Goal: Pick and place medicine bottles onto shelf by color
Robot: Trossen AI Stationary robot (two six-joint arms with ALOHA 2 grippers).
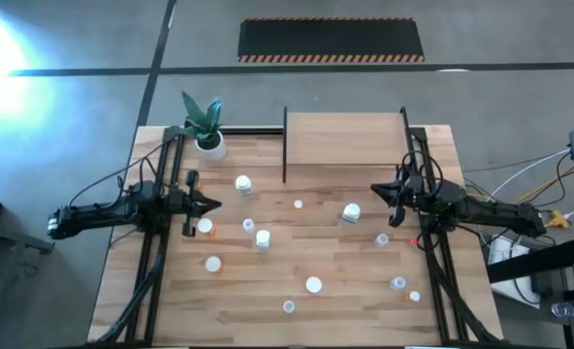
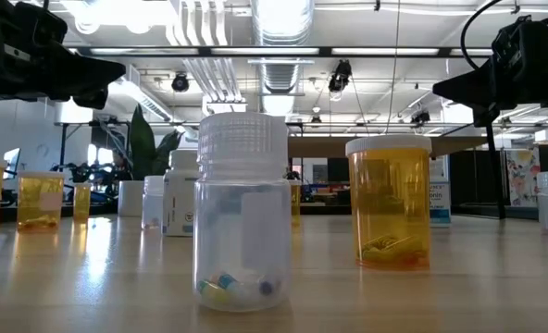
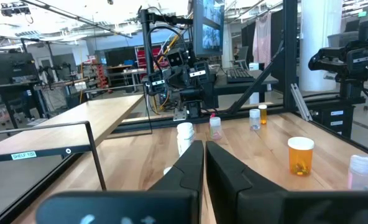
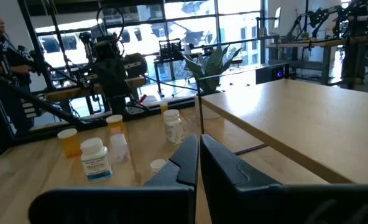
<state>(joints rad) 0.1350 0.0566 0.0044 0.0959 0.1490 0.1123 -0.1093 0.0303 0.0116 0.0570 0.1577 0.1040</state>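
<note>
Both grippers are closed on nothing and held above the table: the left gripper (image 1: 213, 205) at the left side, the right gripper (image 1: 376, 191) just in front of the shelf's right end, likely parked clear so the spread stays in view. Medicine bottles (image 1: 263, 238) stand scattered over the table (image 1: 365, 310), none yet on the shelf's board. A potted plant (image 1: 207, 131) sits beside the shelf's left post, near that approach

Orange bottle (image 2: 389, 202), white cap; light-wood shelf (image 1: 345, 138)
</note>
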